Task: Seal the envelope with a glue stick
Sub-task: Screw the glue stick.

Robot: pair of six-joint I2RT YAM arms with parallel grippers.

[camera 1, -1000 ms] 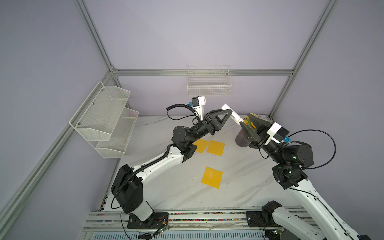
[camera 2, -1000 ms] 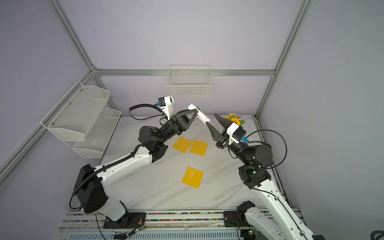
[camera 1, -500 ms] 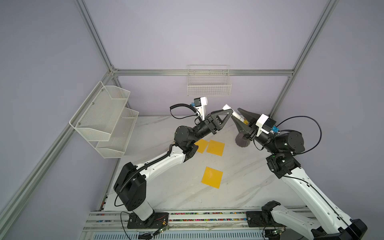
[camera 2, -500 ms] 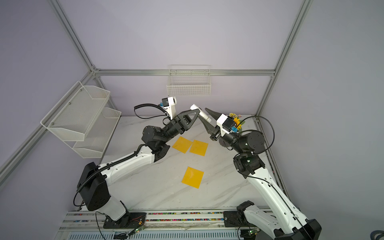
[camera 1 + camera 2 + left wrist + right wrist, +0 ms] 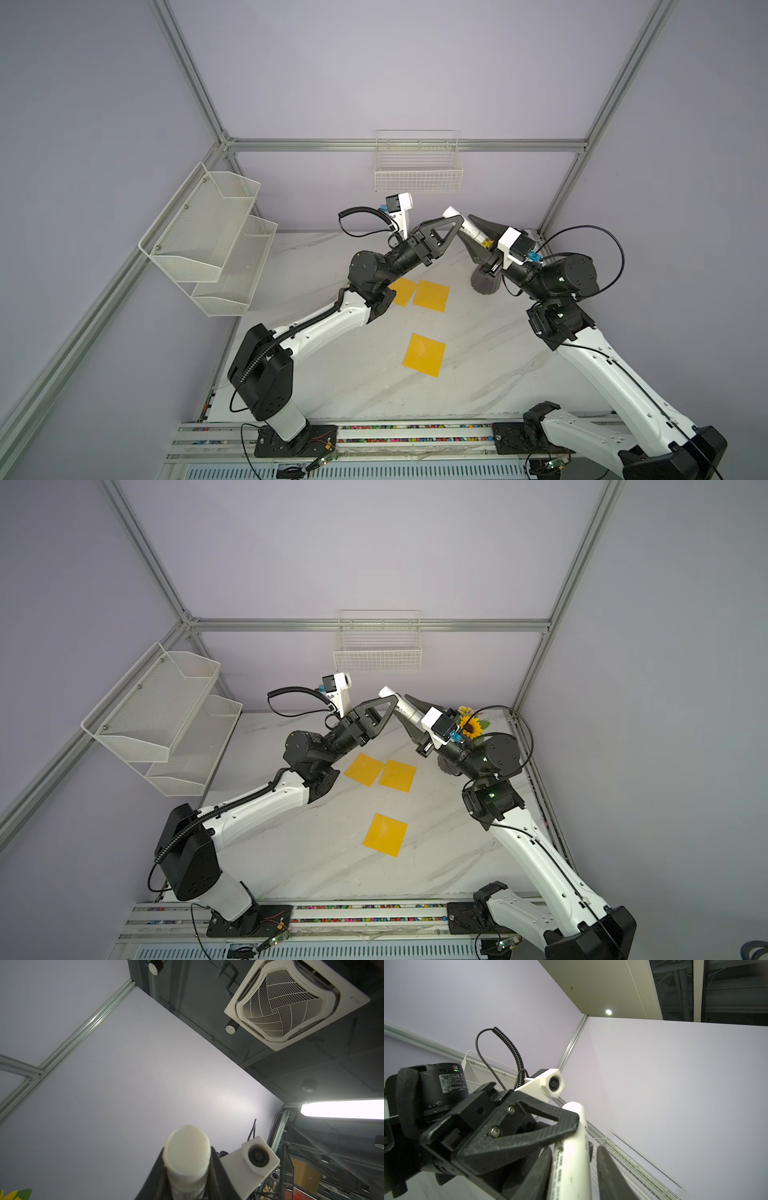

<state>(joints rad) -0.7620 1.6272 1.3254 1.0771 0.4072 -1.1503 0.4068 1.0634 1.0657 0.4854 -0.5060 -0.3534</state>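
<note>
**Tool and grip.** The glue stick (image 5: 473, 232) is held clear of the table (image 5: 332, 374). It hangs in front of the wire basket (image 5: 417, 178) on the back wall, lower than it and toward its right-hand end.

**Left gripper** (image 5: 456, 220): clamped across the stick just short of its upper end. The left wrist view shows the round whitish end face (image 5: 187, 1153) pinched tight between the two dark fingers.

**Right gripper** (image 5: 465, 227): its fingers (image 5: 609, 1174) lie along either side of the printed lower body, in line with the stick. The right wrist view shows a thin gap on one side. I cannot tell whether this gripper is actually bearing on the stick.

**Orientation.** The long axis is tilted. In both top views the plain whitish end points up and back toward the basket, and the printed end runs down and away from it into the right gripper.

**Other items.** Three yellow squares (image 5: 424, 354) lie flat on the table, well forward of the basket. Neither arm touches them.
</note>
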